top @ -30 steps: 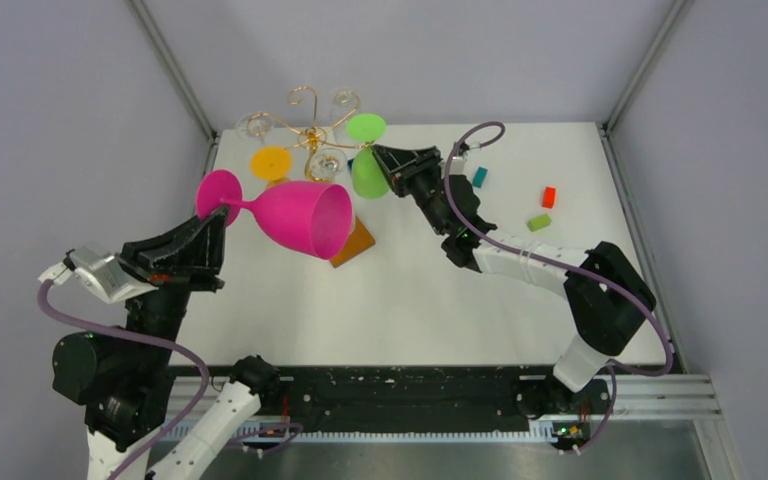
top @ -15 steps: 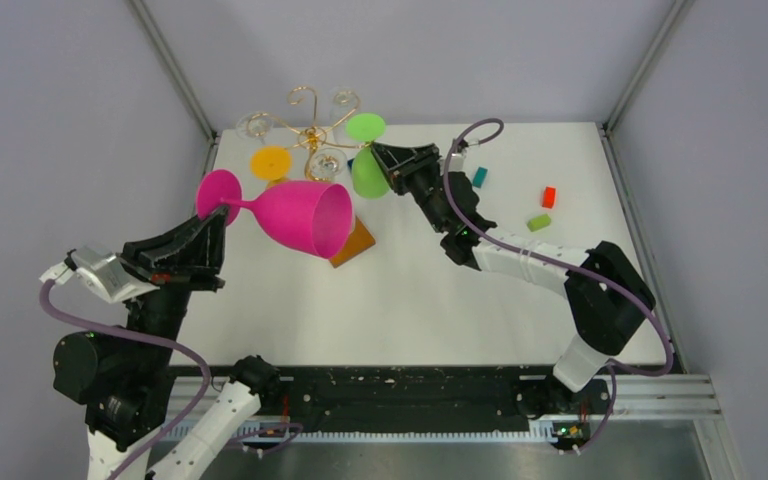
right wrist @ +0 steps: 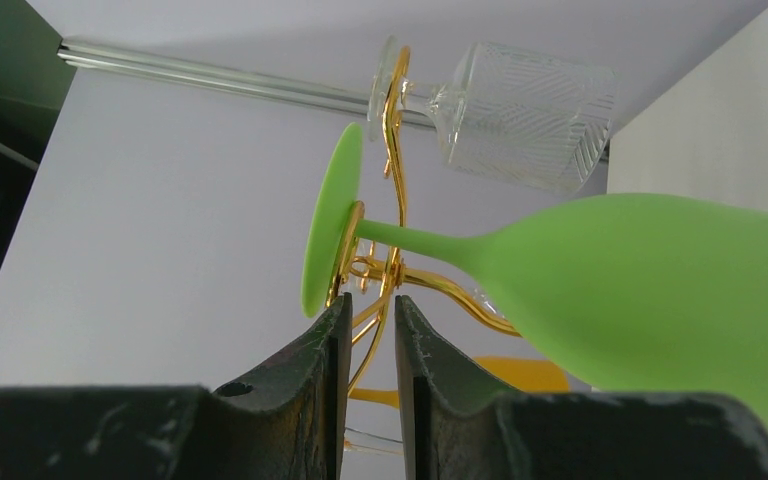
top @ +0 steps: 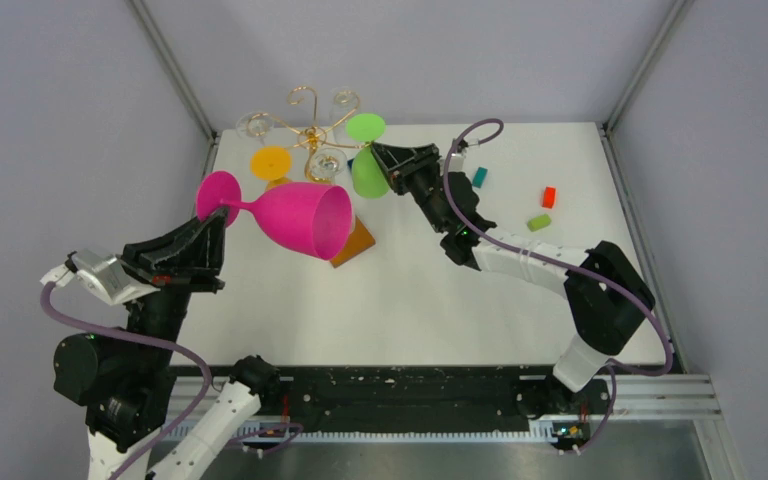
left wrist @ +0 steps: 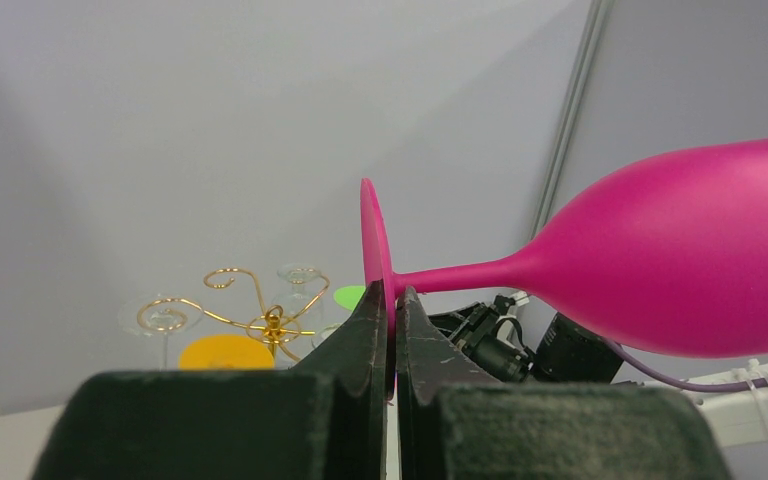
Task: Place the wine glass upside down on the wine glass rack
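Hovering raised, left gripper (top: 218, 216) pinches the wine glass (top: 298, 215) foot, seemingly sideways.

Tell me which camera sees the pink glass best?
The top camera: the pink glass shows whole there, foot, stem and open bowl, sideways. The left wrist view shows its foot edge-on between the shut jaws of the left gripper, with the bowl cut off. The right wrist view misses it.
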{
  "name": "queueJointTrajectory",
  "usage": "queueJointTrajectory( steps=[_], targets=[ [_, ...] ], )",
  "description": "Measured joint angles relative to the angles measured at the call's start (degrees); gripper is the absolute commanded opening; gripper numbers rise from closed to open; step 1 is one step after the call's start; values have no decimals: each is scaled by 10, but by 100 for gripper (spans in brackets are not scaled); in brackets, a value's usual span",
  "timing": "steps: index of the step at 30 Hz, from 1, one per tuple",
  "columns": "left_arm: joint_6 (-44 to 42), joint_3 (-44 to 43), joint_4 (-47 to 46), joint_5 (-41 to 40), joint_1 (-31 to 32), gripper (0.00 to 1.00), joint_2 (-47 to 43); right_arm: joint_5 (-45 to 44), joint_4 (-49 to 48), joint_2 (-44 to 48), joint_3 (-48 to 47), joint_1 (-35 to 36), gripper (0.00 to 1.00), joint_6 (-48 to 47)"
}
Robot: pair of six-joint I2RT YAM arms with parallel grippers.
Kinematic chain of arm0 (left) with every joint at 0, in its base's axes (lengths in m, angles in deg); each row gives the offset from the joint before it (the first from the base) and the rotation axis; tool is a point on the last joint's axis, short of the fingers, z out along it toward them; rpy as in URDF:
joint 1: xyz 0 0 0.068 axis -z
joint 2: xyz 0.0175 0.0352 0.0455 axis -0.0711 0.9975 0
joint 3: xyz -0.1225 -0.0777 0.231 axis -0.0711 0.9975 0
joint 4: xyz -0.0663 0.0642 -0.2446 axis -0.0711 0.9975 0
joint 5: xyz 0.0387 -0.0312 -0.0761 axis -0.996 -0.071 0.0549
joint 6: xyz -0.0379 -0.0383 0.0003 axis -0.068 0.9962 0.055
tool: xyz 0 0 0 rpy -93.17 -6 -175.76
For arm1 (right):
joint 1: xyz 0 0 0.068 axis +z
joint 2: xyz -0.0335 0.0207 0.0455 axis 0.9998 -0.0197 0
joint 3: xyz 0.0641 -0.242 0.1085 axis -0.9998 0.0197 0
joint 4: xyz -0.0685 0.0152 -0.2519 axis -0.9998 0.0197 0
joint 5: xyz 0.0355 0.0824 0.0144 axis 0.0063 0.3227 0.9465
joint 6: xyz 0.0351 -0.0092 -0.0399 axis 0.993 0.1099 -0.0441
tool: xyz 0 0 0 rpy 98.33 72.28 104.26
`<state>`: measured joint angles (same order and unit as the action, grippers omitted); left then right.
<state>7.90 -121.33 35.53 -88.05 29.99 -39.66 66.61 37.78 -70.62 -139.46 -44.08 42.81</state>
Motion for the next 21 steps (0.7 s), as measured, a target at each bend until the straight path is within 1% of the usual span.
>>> queueJointTrajectory(
  steps=[21],
  targets=[
    [0,5,0,-2,0,0,-3,-5,-13,23,17,0,23,0]
  ],
)
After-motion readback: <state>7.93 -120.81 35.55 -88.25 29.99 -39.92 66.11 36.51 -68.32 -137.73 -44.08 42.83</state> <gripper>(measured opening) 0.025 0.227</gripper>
